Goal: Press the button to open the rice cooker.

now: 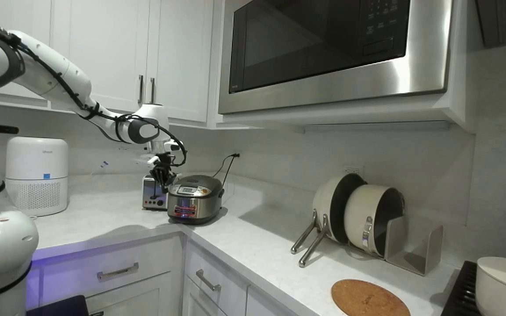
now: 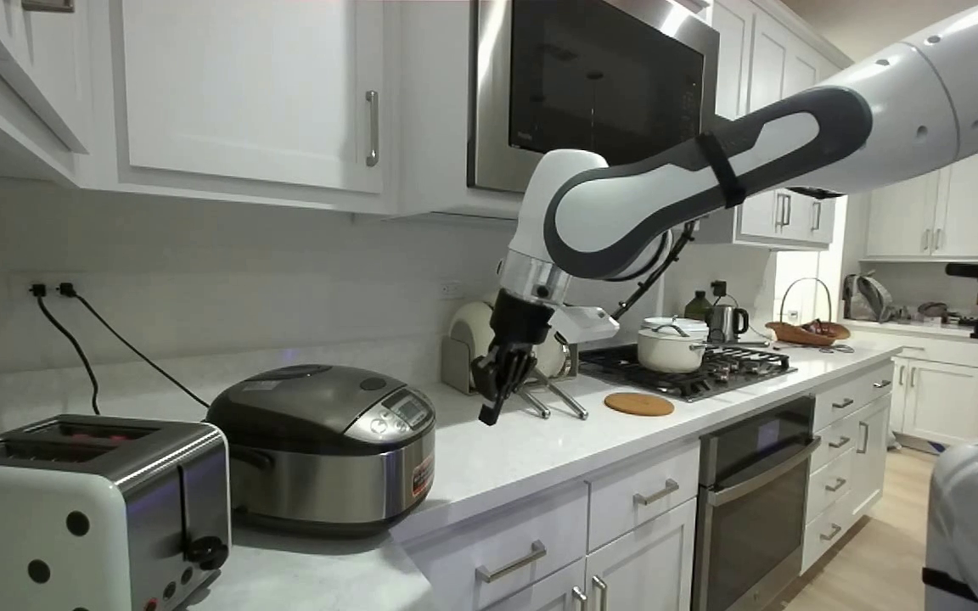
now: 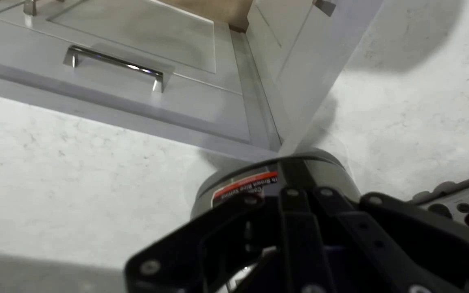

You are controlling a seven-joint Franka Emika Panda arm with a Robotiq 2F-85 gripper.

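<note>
The rice cooker [image 1: 198,206] stands in the counter corner, with a steel body and a dark lid that is down. It also shows in an exterior view [image 2: 311,475], with a display panel [image 2: 391,416] and a dark oval button-like spot [image 2: 373,384] on the lid's front. My gripper [image 1: 165,189] points down, shut and empty, in front of the cooker. In an exterior view my gripper [image 2: 489,416] hangs apart from the cooker. In the wrist view my gripper [image 3: 297,175] covers most of the cooker [image 3: 328,173]; its lid is hidden there.
A toaster [image 2: 39,518] stands right beside the cooker. Two cords [image 2: 137,356] run from a wall outlet behind. A white cylindrical appliance [image 1: 37,175] stands on the counter. Pans in a rack [image 1: 367,215] and a cork mat [image 1: 369,298] lie along the counter. Cabinets [image 1: 182,57] hang above.
</note>
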